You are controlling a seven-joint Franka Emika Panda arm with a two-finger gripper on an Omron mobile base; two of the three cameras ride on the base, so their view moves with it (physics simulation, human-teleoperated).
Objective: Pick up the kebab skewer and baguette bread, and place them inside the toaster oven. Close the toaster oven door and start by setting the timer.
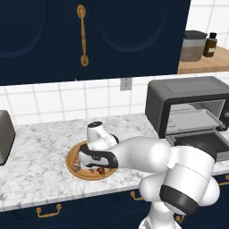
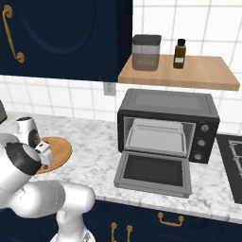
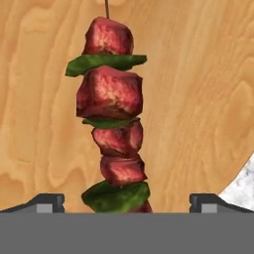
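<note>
One kebab skewer [image 3: 113,119] on wooden plate [image 3: 198,99], long axis between wide-open, empty claw [image 3: 127,201] fingertips.

Jar [image 2: 146,52] and bottle [image 2: 179,54] on shelf [image 2: 208,73]
</note>
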